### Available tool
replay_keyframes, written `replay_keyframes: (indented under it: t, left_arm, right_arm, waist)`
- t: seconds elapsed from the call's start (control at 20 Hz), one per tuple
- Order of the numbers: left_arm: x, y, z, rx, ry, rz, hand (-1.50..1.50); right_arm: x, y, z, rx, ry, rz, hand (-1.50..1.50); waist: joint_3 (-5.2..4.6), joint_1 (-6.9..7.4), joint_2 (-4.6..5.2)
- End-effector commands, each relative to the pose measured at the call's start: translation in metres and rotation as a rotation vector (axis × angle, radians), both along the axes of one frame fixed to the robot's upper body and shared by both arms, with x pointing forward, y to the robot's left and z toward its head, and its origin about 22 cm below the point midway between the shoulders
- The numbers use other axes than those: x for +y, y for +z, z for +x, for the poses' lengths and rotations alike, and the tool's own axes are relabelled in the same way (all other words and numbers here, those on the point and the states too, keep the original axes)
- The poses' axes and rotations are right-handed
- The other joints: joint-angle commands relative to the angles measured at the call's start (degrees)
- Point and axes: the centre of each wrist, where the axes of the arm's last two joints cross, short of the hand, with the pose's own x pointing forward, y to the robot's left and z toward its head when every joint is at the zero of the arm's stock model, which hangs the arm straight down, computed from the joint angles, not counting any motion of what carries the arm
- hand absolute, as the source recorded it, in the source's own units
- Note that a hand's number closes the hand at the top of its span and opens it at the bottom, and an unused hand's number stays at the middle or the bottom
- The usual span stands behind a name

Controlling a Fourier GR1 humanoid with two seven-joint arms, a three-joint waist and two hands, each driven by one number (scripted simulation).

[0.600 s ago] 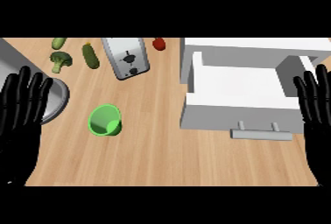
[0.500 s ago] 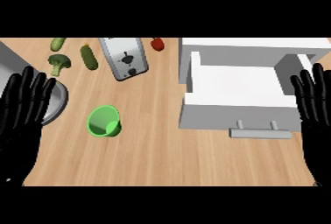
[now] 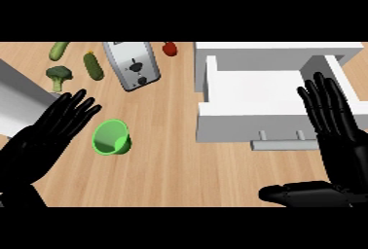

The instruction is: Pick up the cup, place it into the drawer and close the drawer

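While both hands (image 3: 43,141) (image 3: 338,136) stay spread, the cup (image 3: 111,137) stands on the wooden counter (image 3: 179,165).

I see the green cup (image 3: 111,137) standing upright on the wooden bench (image 3: 179,165), its open mouth facing up toward me — nothing holds it. The white drawer (image 3: 255,97) stands pulled open well to its right — grey handle (image 3: 287,144) at the front.

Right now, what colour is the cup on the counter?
Bright green cup, clearest in the head view.
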Motion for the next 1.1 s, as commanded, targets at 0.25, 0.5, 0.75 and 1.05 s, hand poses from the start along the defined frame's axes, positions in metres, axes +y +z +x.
replay_keyframes:
  t: [0.25,0.5,0.75,1.05]
  left_arm:
    - [0.056,-0.032,0.069,0.145,-0.073,0.044,-1.5]
    - [0.059,-0.07,0.075,0.172,-0.073,0.076,-1.5]
    - [0.065,-0.102,0.083,0.211,-0.032,0.103,-1.5]
    - [0.063,-0.132,0.089,0.235,0.019,0.164,-1.5]
  right_arm:
    - [0.001,-0.016,0.026,0.058,0.024,0.004,-1.5]
    - [-0.008,0.003,0.045,0.027,0.024,-0.013,-1.5]
    - [-0.007,0.005,0.041,0.01,0.05,-0.011,-1.5]
    - [-0.011,0.023,0.059,0.002,0.044,-0.014,-1.5]
  waist:
    - [0.18,-0.13,-0.25]
    - [0.16,0.14,-0.28]
    - [0.13,-0.29,-0.21]
    - [0.08,-0.57,-0.04]
